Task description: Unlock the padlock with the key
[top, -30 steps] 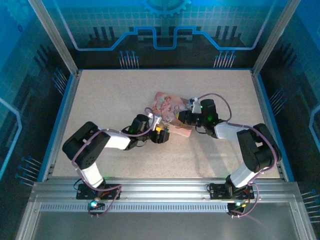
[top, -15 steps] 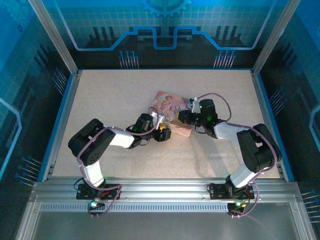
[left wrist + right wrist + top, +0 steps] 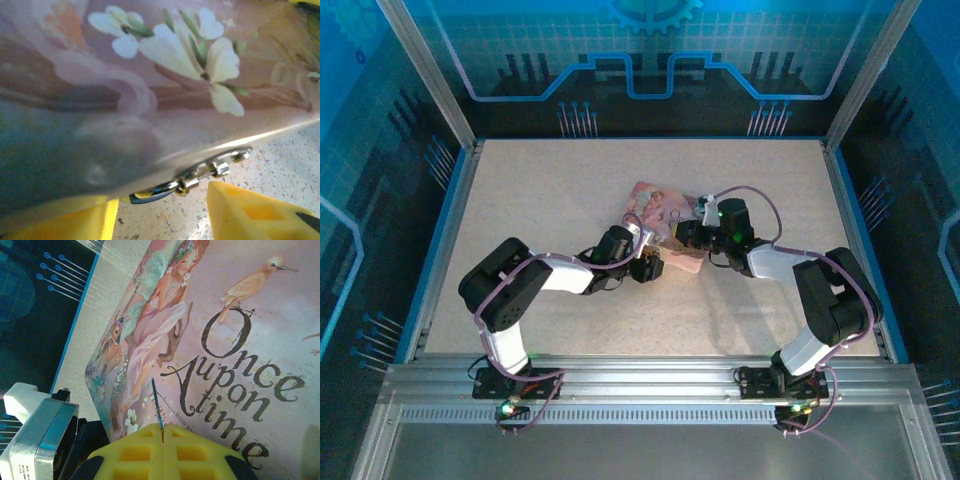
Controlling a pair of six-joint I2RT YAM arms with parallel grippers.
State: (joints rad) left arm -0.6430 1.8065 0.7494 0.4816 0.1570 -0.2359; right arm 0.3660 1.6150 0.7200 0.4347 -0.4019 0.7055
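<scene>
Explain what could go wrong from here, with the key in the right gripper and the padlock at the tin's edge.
1. The key is a sliver pinched at one end by the shut right gripper; pressed against the lock, it may twist or slip.
2. The padlock sits at the edge of the pink tin, between the fingers of the open left gripper; closing might push the tin instead.
3. The keyhole cannot be seen, so aiming may fail.
</scene>
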